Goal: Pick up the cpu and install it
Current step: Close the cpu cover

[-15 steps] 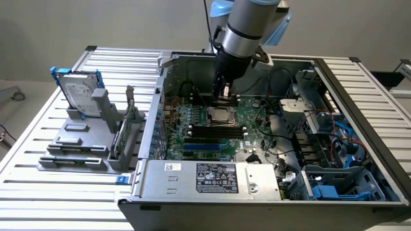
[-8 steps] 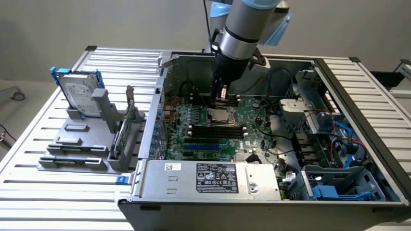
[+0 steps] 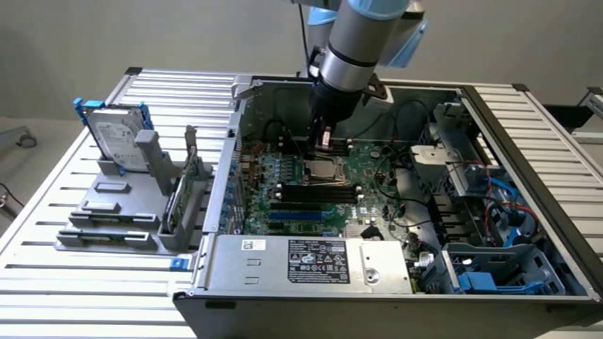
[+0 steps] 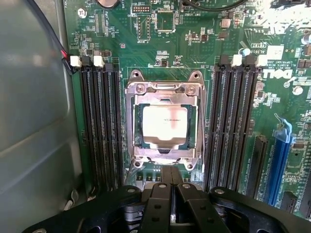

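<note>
The cpu (image 4: 165,122), a small square chip with a dull silver top, lies flat inside the metal-framed socket (image 4: 131,121) of the green motherboard (image 4: 194,43). My gripper (image 4: 171,175) hovers just off the socket's edge with its two black fingers pressed together and nothing between them. In the exterior view the gripper (image 3: 320,146) hangs straight down inside the open computer case, a short way above the cpu (image 3: 318,168) in its socket.
Black memory slots (image 4: 99,126) flank the socket on both sides, and a blue slot (image 4: 281,155) lies further off. The case wall (image 4: 34,121) stands close by. On the exterior view's left, a hard drive (image 3: 118,138) in a blue frame stands on a grey rack.
</note>
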`<state>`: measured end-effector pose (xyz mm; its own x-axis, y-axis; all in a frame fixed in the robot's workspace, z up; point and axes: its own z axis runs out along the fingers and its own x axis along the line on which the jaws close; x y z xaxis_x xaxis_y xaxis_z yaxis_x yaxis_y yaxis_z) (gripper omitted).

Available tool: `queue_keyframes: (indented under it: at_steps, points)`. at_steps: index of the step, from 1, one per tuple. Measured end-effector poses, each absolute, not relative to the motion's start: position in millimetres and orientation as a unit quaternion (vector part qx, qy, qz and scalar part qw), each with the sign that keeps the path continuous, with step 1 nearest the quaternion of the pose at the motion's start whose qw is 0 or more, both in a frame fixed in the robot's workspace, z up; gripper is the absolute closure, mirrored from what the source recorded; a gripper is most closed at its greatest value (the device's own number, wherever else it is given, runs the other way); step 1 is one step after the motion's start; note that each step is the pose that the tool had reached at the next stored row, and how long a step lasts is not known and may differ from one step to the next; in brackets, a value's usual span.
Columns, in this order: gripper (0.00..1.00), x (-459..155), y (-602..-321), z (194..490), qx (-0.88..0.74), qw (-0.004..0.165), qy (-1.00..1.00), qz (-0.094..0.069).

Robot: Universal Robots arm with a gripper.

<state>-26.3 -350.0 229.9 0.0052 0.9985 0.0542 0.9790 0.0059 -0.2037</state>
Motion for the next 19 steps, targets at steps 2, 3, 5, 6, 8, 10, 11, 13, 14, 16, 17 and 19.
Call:
queue_keyframes:
  at_steps: [2, 3, 5, 6, 8, 10, 11, 13, 14, 16, 17, 19]
  points:
    - [0.89, -26.4, -348.8, 227.8, -0.703, 0.092, -0.703, 0.053]
    - [0.89, -26.5, -348.3, 226.6, -0.703, 0.092, -0.703, 0.053]
    - [0.89, -26.7, -347.3, 224.0, -0.703, 0.092, -0.703, 0.053]
    - [0.89, -26.9, -346.9, 222.9, -0.704, 0.092, -0.703, 0.053]
    - [0.89, -27.3, -346.1, 220.4, -0.704, 0.093, -0.702, 0.053]
    - [0.89, -27.8, -345.5, 217.8, -0.704, 0.093, -0.702, 0.054]
    - [0.89, -28.0, -345.2, 216.5, -0.704, 0.093, -0.702, 0.054]
    - [0.89, -28.4, -344.6, 213.8, -0.704, 0.093, -0.702, 0.054]
    - [0.89, -28.4, -344.4, 212.6, -0.704, 0.093, -0.702, 0.054]
    - [0.89, -28.4, -344.4, 210.3, -0.704, 0.093, -0.702, 0.054]
    - [0.89, -28.5, -344.4, 209.5, -0.704, 0.094, -0.702, 0.054]
    - [0.89, -28.5, -344.4, 208.1, -0.704, 0.094, -0.702, 0.054]
